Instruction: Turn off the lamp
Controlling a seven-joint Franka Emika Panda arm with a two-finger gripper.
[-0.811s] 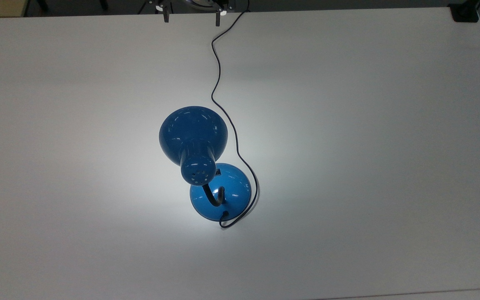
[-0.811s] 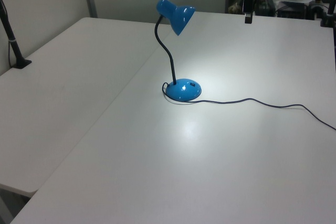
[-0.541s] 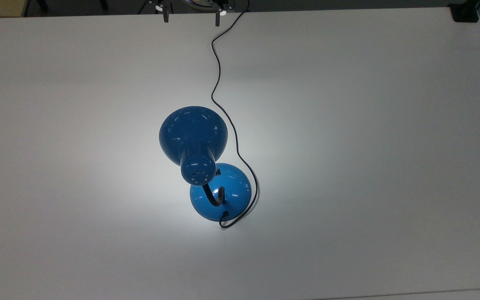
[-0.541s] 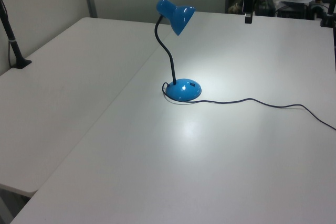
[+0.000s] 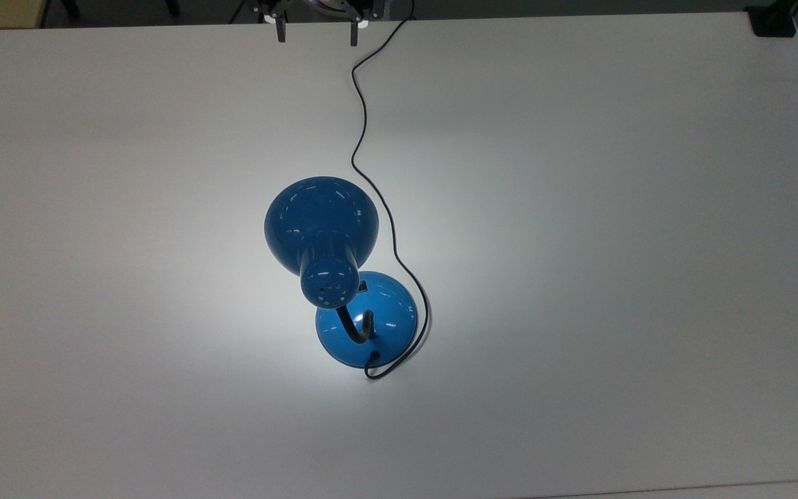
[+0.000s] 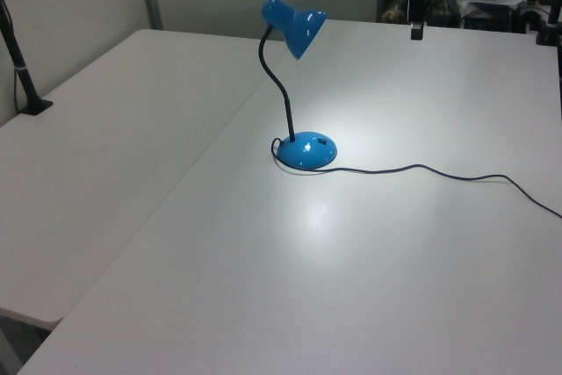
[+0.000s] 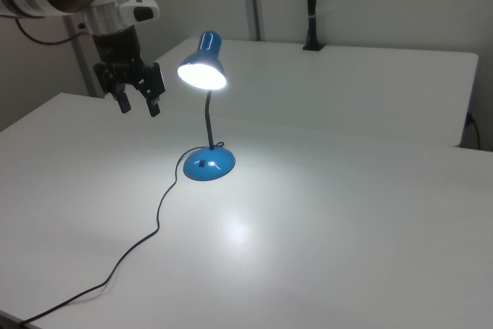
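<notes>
Blue desk lamp (image 7: 206, 105) lit mid-table (image 7: 347, 213), rocker switch (image 7: 202, 164) on base. Gripper (image 7: 139, 104) open, empty, well apart at the right view's left. Risk: missing switch, snagging cord (image 7: 158, 217), shoving lamp.

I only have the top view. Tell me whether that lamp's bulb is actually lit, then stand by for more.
Observer: It is lit. In the right view the lamp shows the mouth of its shade glowing white.
Operator: Give me the hand's height.
Observer: The hand hangs well above the table, roughly level with the shade. It is at the right view's left of the shade, fingers open, touching nothing.
Operator: Now the switch.
Observer: A small dark switch sits on the dome of the base, on the side under the shade. There is open air between the switch and the shade.
</notes>
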